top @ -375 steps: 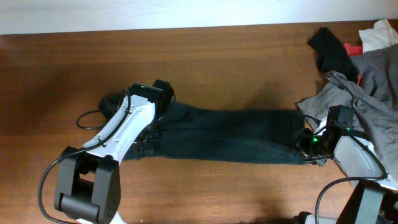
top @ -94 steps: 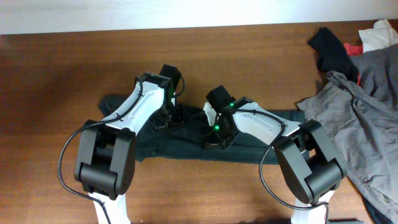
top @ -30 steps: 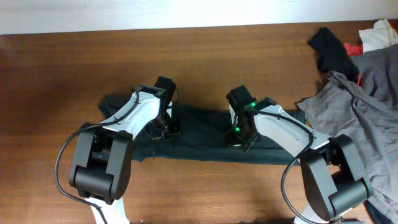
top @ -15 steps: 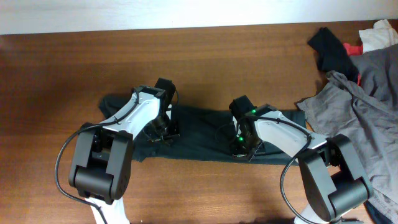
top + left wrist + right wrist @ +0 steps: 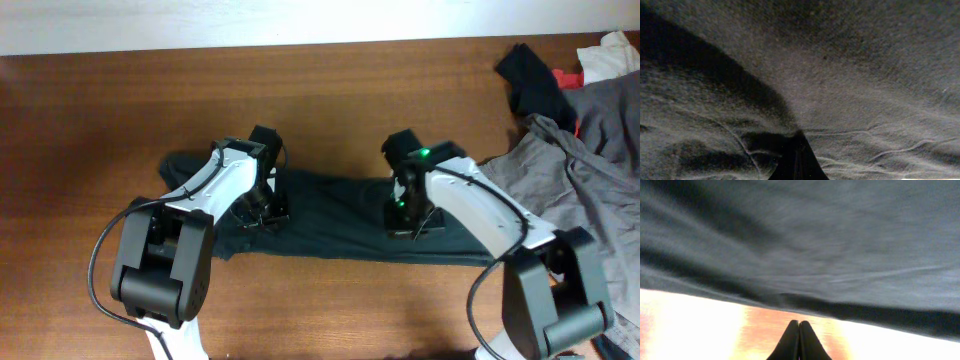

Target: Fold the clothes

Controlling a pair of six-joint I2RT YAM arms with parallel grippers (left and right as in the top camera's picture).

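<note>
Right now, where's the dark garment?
In the overhead view, the dark garment lies stretched left to right across the middle of the table, under the left gripper and right gripper. Its right end is next to the grey garment.

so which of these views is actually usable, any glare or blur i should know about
Overhead: sharp except for the blurred, moving right arm, and evenly lit, no glare. Left wrist: dim and grainy, the clothes fill the frame and the shut left hand barely stands out from the shadowed folds. Right wrist: fabric soft and streaky, the table blown out to white-orange glare, the shut right hand a dark shape against it.
</note>
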